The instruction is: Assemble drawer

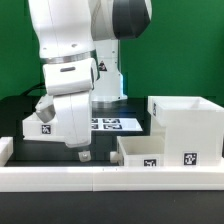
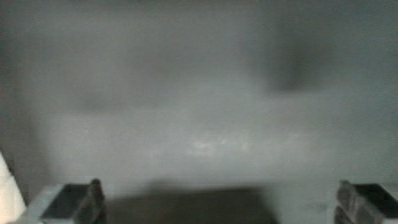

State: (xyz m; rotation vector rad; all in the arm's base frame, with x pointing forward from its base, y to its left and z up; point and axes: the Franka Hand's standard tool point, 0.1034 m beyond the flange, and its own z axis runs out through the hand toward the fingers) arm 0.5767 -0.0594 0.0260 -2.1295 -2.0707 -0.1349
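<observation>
The gripper (image 1: 82, 152) is hanging low over the table (image 1: 105, 148), its fingers (image 2: 75, 201) standing wide apart and gripping nothing. A tray (image 1: 140, 150) is lying near it, toward the exterior view's right, and the casing (image 1: 186, 122) is standing just beyond that tray.

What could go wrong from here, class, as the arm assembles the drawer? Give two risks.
1. The open claw hangs low over the table, holding nothing. A sideways sweep at this height might knock the tray instead of gripping it.
2. The tray sits close to the casing and the rail, so the fingers may have little room and could nudge the casing.
</observation>
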